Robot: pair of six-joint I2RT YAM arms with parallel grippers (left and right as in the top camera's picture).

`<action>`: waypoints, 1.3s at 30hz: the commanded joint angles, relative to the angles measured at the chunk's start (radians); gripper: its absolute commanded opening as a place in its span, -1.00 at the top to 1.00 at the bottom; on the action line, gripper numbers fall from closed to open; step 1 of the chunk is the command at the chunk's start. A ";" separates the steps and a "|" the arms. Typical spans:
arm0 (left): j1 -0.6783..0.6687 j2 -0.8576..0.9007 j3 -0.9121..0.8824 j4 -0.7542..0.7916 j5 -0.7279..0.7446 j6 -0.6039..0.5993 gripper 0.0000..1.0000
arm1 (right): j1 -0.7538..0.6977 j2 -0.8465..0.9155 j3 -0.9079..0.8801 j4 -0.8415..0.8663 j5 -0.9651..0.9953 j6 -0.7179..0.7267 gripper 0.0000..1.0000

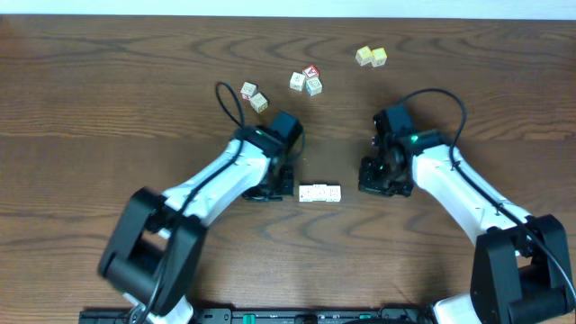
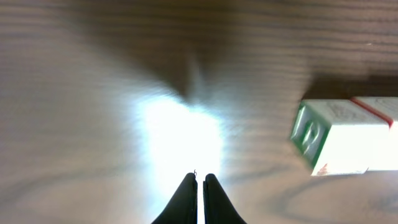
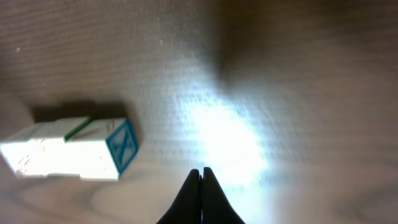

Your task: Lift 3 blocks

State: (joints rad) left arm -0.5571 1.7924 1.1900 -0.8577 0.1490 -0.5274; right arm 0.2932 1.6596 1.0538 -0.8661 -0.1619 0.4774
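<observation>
While three small whitish printed cubes [image 1: 319, 193] lie rowed on the brown wooden desk [image 1: 108, 90] between both pressed-together jaws, approach seems in hand, next needing an end-to-end squeeze.

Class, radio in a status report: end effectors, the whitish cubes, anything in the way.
Left end effector shut, empty; right end effector likewise. Row of three small whitish printed cubes on wooden table between them, untouched. Other loose cubes far back, no obstruction.

Row of blocks [image 2: 348, 140] cut off at the right edge in left wrist view, blurry. Cut off at the left edge in right wrist view. Overhead: face marks too small to read. Table [image 2: 180, 134] beside the row washed out by glare.
</observation>
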 commanded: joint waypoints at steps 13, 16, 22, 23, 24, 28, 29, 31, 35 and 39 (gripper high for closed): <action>0.081 -0.494 0.070 -0.248 -0.109 -0.006 -0.49 | 0.165 -0.481 0.095 -0.556 -0.008 0.009 -0.98; 0.081 -0.510 0.070 -0.244 -0.109 -0.006 -0.50 | 0.222 -0.531 0.095 -0.595 -0.009 0.107 -0.99; 0.081 -0.505 0.070 -0.245 -0.109 -0.006 -0.49 | 0.250 -0.569 0.095 -0.592 -0.007 0.203 -0.99; 0.081 -0.505 0.070 -0.245 -0.109 -0.006 -0.50 | 0.250 -0.568 0.095 -0.592 -0.007 0.203 -0.98; 0.081 -0.505 0.070 -0.245 -0.109 -0.006 -0.49 | 0.250 -0.568 0.095 -0.592 -0.007 0.203 -0.99; 0.081 -0.505 0.070 -0.245 -0.109 -0.006 -0.50 | 0.250 -0.568 0.095 -0.600 0.006 0.180 -0.99; 0.081 -0.505 0.070 -0.245 -0.109 -0.006 -0.50 | 0.250 -0.568 0.095 -0.600 0.024 0.148 -0.98; 0.081 -0.505 0.070 -0.245 -0.109 -0.006 -0.50 | 0.250 -0.568 0.095 -0.579 0.070 0.106 -0.99; 0.081 -0.505 0.070 -0.245 -0.109 -0.006 -0.50 | 0.224 -0.588 0.074 -0.338 0.098 -0.140 -0.99; 0.081 -0.505 0.070 -0.245 -0.109 -0.006 -0.50 | 0.106 -0.687 -0.026 -0.055 -0.039 -0.382 -0.98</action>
State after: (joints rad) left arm -0.4786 1.2854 1.2449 -1.0996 0.0555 -0.5278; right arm 0.4858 1.0618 1.1007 -1.0306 -0.1158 0.3527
